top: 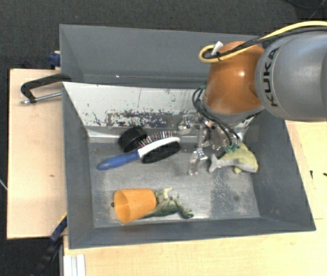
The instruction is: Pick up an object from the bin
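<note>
Toy (pixel 241 160), pale yellow with a touch of green and crumpled in shape, lies on the bin's (pixel 74 171) floor close to the right wall, about midway between the far and near edges. We take it as the thing nearest the hand (pixel 204 165), which is low over the floor just to the toy's left. The toy's left end reaches up to the hand's metal parts, but we cannot tell whether they touch. We cannot tell either whether the hand is wide or narrow, and we see nothing held in it. Above the hand sits the orange cover (pixel 232 83) of the wrist, and the grey arm (pixel 302 78) runs off over the bin's far right corner.

Left of the hand a brush (pixel 152 150) with a white head, dark bristles and a blue handle lies aslant in the middle of the floor, its handle pointing to the left wall. A black round thing (pixel 131 137) rests against its far side. Well apart, along the near edge, an orange cup (pixel 133 204) lies on its side with its open end to the left, and a green toy animal (pixel 172 209) lies just beside it on the right.
</note>
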`<move>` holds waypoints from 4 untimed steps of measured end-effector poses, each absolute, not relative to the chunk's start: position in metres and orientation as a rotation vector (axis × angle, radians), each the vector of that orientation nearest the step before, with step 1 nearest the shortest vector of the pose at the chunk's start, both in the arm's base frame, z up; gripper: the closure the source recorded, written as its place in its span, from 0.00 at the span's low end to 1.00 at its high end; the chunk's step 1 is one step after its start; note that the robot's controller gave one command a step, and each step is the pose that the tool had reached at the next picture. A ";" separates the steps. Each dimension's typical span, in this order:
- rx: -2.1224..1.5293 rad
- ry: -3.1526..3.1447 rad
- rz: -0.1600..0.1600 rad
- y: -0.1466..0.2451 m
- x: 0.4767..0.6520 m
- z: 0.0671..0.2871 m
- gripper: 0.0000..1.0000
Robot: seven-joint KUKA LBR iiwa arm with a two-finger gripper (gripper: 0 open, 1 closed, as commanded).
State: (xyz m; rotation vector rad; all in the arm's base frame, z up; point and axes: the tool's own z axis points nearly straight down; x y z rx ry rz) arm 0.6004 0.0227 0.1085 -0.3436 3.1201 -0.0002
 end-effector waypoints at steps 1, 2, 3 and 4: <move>-0.153 3.116 0.003 0.077 0.601 0.077 0.00; -0.154 3.115 -0.003 0.074 0.602 0.078 1.00; -0.428 3.099 -0.027 0.087 0.604 0.092 1.00; -0.459 3.095 0.002 0.103 0.569 0.215 1.00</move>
